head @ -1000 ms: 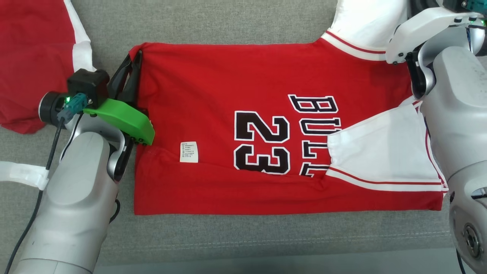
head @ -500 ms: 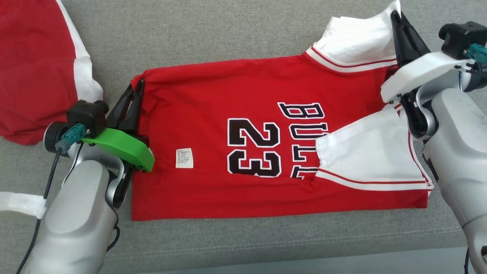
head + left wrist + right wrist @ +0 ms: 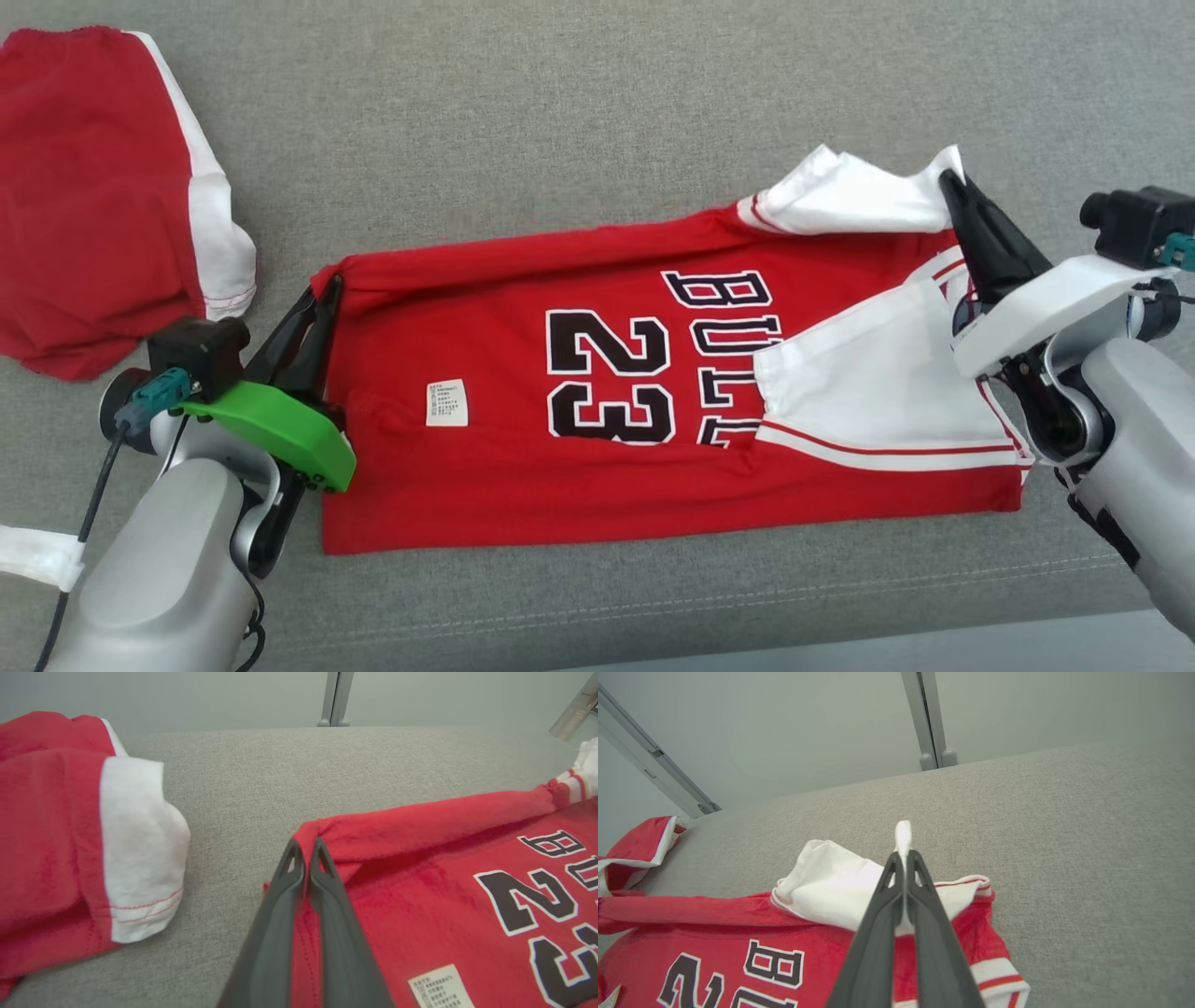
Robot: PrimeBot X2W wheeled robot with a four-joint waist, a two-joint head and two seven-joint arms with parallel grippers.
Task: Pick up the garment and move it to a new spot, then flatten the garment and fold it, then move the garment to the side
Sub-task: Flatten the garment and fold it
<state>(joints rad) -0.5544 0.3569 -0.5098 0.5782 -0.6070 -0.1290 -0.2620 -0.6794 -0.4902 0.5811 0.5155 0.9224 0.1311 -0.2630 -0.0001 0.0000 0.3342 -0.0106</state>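
Observation:
The garment [image 3: 597, 411] is a red jersey with white sleeves and a black "23", lying sideways on the grey cushion. My left gripper [image 3: 329, 285] is shut on its far hem corner [image 3: 306, 835] at the left. On the right, my right gripper [image 3: 950, 179] is shut on the far white sleeve [image 3: 845, 201], whose tip pokes out past the fingertips [image 3: 903, 835]. The far edge of the garment [image 3: 714, 910] is raised and curls toward me, while the near half lies flat.
A second red and white garment [image 3: 103, 243] lies at the far left, close to my left arm [image 3: 70, 849]. A white strip [image 3: 33, 555] lies at the lower left. The cushion's front edge [image 3: 840, 635] runs along the bottom. Bare grey cushion [image 3: 560, 121] stretches beyond the jersey.
Both grippers have pulled the garment's far edge toward me, so it looks narrower. The head camera has also shifted, bringing more far cushion into view.

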